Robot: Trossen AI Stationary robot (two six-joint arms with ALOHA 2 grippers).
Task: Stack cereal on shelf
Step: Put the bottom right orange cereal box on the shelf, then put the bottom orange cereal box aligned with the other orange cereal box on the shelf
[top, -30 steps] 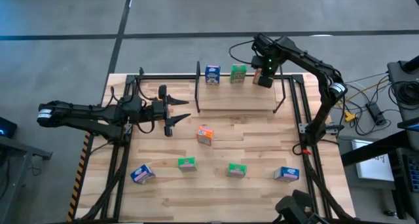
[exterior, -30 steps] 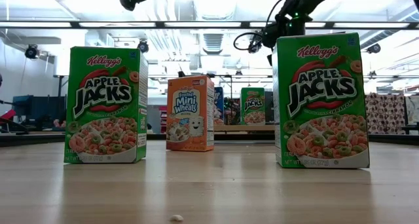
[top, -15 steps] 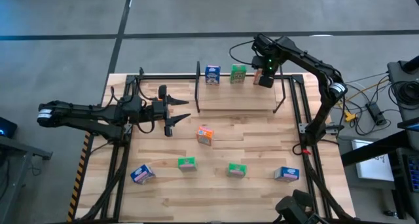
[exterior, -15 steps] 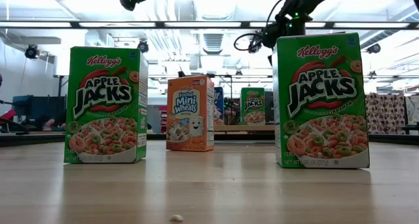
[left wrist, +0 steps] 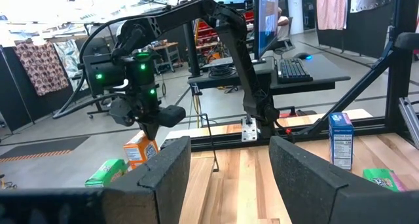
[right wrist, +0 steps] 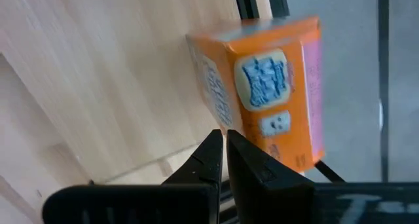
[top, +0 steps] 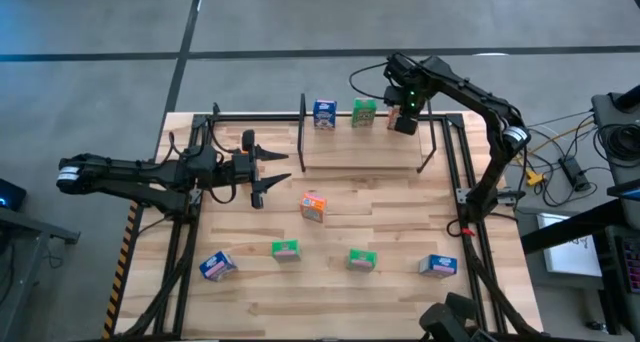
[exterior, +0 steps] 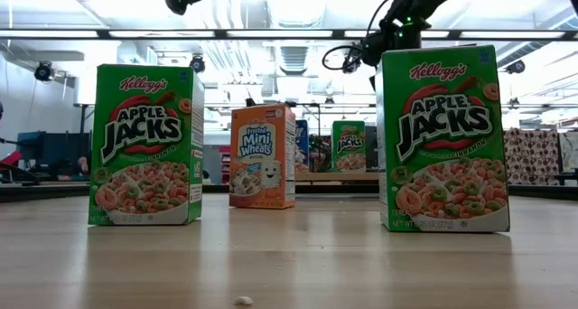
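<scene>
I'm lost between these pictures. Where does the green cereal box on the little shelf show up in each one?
High view: green box at the shelf's far edge, top centre.
Low view: small, far back between the two big green boxes.
Left wrist view: lower left, partly behind a dark finger.
Right wrist view: not in it.
Shared landmark: the right end effector, shut, over the orange box beside it.
</scene>
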